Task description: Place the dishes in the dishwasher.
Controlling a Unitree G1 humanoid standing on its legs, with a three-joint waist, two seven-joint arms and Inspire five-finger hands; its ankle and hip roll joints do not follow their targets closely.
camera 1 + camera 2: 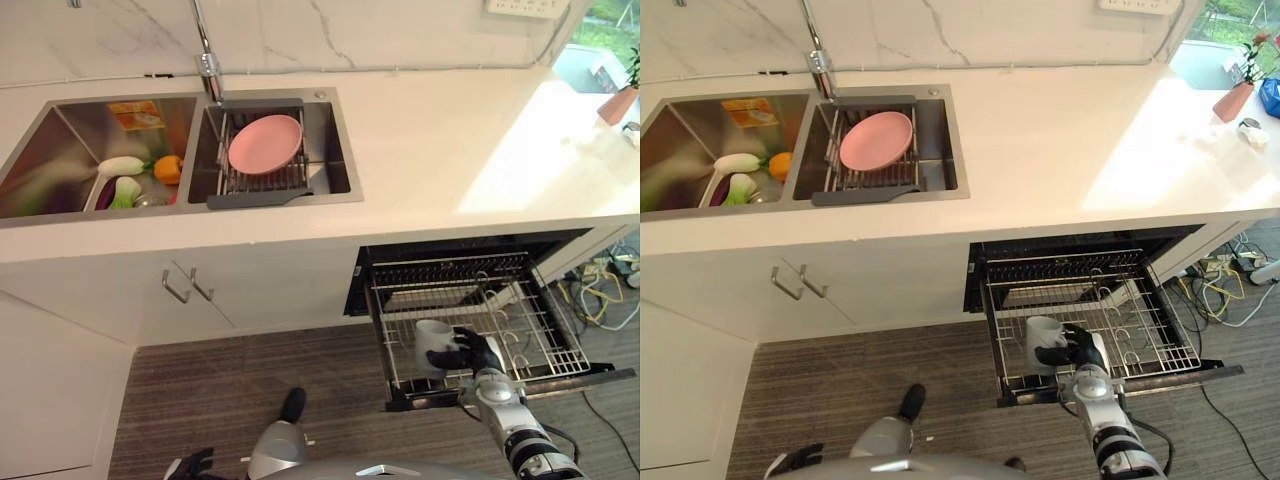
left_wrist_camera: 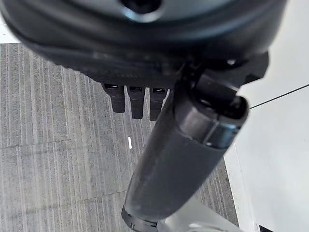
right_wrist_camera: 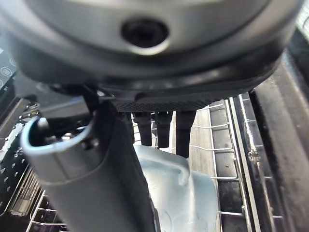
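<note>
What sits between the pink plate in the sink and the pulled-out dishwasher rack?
Bare white countertop only, seen in the left eye view, between pink plate and dishwasher rack.

My right hand is curled round a white mug, upright over the near-left part of the pulled-out dishwasher rack. A pink plate lies flat on the wire drainer in the right sink basin, far left.

A home kitchen: a white counter with a double steel sink, a tap, marble backsplash, cabinets and an open dishwasher.
</note>
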